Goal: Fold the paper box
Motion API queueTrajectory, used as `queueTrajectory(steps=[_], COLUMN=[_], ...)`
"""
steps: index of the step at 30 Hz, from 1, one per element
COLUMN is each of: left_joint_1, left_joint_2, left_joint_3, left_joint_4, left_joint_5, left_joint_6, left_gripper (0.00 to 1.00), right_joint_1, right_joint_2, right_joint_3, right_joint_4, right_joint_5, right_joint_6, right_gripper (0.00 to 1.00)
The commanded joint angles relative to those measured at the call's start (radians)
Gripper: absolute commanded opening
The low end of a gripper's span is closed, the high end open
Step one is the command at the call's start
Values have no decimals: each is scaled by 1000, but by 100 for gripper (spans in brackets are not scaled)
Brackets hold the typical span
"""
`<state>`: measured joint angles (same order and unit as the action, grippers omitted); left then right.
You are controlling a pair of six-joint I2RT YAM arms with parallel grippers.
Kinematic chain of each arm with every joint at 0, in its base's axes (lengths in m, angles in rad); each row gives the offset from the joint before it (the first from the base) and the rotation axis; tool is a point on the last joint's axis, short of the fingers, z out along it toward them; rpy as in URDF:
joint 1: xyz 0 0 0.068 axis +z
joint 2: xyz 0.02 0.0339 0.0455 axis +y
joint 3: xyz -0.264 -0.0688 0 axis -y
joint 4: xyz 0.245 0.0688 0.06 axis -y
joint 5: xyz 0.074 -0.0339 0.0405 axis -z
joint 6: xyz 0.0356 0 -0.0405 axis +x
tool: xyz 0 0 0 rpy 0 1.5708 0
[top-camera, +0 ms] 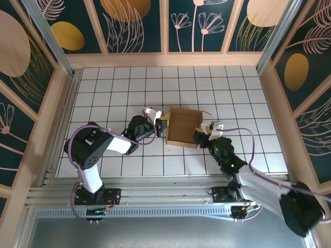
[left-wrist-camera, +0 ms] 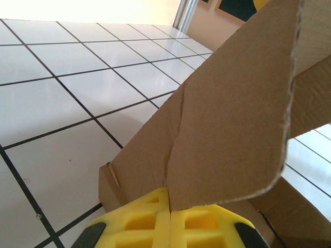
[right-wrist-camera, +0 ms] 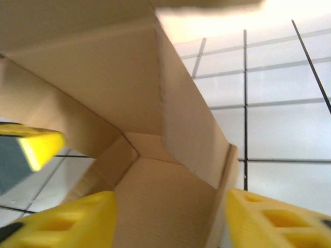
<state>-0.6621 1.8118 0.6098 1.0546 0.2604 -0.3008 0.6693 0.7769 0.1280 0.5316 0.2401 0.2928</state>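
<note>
Brown corrugated cardboard forms the partly folded paper box (top-camera: 183, 125), which sits open-topped on the glossy white tiled table (top-camera: 103, 93), directly between the two grippers. The left gripper (left-wrist-camera: 169, 221) is pinched tight on the lower edge of a raised flap (left-wrist-camera: 232, 119), and the board rises straight out of the seam between its yellow ribbed pads. That hold probably steadies the box and keeps the flap upright. The right gripper (right-wrist-camera: 170, 217) stands wide apart on the opposite side. A box wall lies between its yellow fingers (right-wrist-camera: 269, 217) but is not clamped, so it seems placed to take or press that wall. The board is matte, with scored creases and a fluted cut edge.
</note>
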Motion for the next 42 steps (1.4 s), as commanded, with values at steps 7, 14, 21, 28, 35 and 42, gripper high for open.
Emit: queueTrajectory(steps=[7,14,21,28,35,42], left_joint_1=[-30,-33,-38,-42,-54,-68], left_joint_2=[44,53,54,54,45,42], left_joint_3=[5,20,24,32,34,18], left_joint_4=[-225,-236,-240,-252,-246,-206], left_joint_5=[37,33,27,15,17,19], left_joint_6=[-1,6,11,19,18,37], left_gripper=[0,0,0,0,0,0], right_joint_1=[3,-8,-208,-375,-389,-389], right_joint_2=[-370,-98,391,568,586,584], right_joint_3=[237,689,1161,1169,1030,907], right_joint_4=[-523,-720,-1027,-1022,-955,-881], right_joint_5=[-165,-160,-461,-679,-713,-710], right_joint_6=[112,64,22,23,17,40], right_gripper=[73,73,63,52,48,48])
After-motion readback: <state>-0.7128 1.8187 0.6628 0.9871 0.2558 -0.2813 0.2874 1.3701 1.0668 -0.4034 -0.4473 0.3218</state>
